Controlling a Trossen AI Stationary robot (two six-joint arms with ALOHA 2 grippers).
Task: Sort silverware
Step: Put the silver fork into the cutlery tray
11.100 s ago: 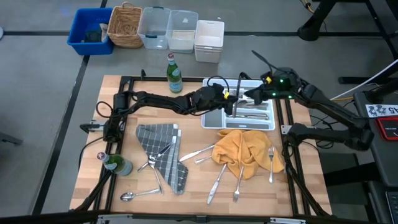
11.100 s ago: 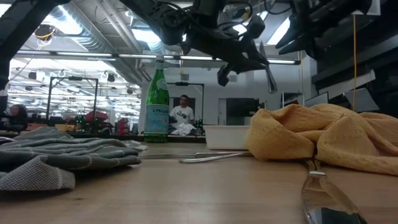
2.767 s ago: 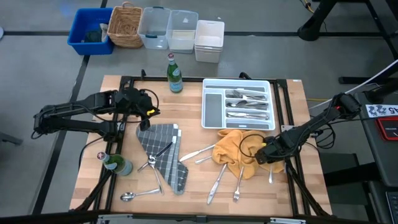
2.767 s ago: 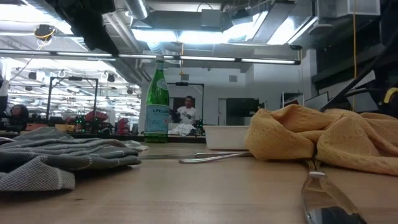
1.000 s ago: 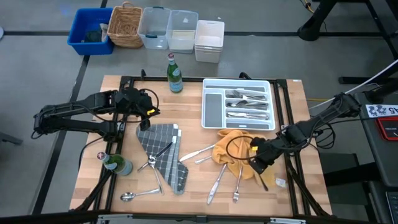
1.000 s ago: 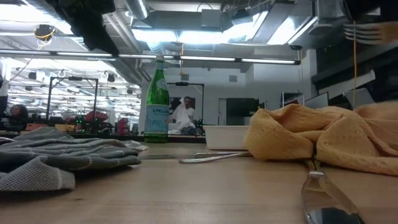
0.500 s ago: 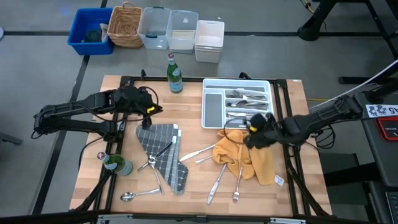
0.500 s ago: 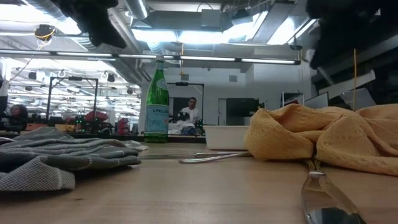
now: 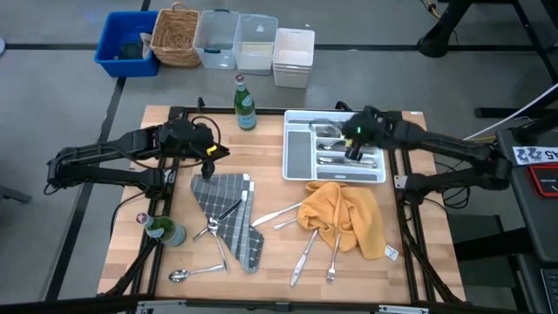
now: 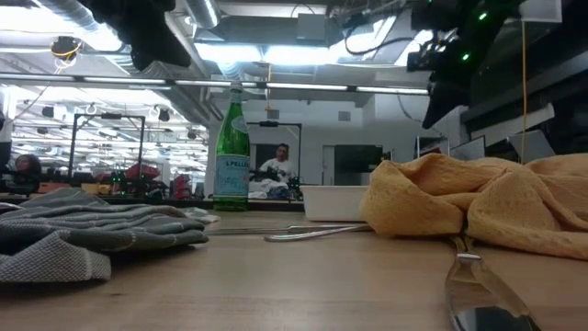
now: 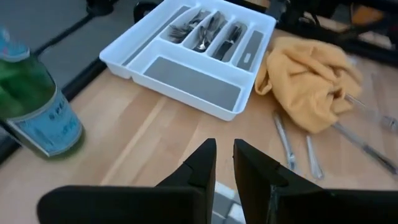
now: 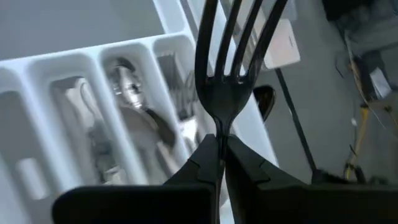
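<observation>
The right pincer (image 12: 219,146), clamped on a fork (image 12: 231,59) (tines pointing away from it), hangs over the tray (image 9: 298,171); compartments lie directly below. The left pincer (image 11: 224,163), slightly parted and empty, waits over the worktop (image 9: 270,266).

Two dark fingers (image 11: 200,165) of the left gripper (image 11: 224,163) are seen with only a narrow gap left between them and nothing held. A wooden table (image 11: 140,134) is shown beyond them. A white tray (image 11: 189,79) is set on it, with forks, spoons and knives (image 11: 211,32) gathered in its slim far compartments. A yellow cloth (image 11: 308,78) is bunched just beside the tray, and loose cutlery (image 11: 283,134) is scattered near it. A green bottle (image 11: 34,102) is stood upright, well apart from the cloth.
</observation>
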